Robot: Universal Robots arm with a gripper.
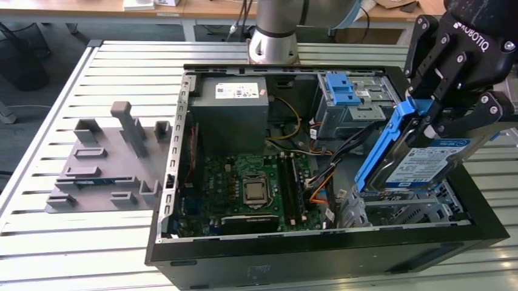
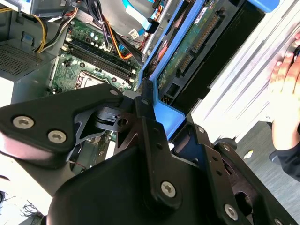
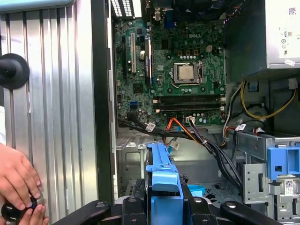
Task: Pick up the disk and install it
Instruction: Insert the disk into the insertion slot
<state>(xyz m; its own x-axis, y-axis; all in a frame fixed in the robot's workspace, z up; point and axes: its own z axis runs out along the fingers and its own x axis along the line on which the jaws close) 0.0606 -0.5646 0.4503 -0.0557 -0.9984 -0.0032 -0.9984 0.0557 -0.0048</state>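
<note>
Exterior view: one slatted table carries one open computer case, laid on its side so its insides face up. At the exterior view's right, the single disk hangs tilted on edge just above the case's metal drive cage, probably to line it up with its slot. The one pincer is clenched on the disk's blue frame.
</note>
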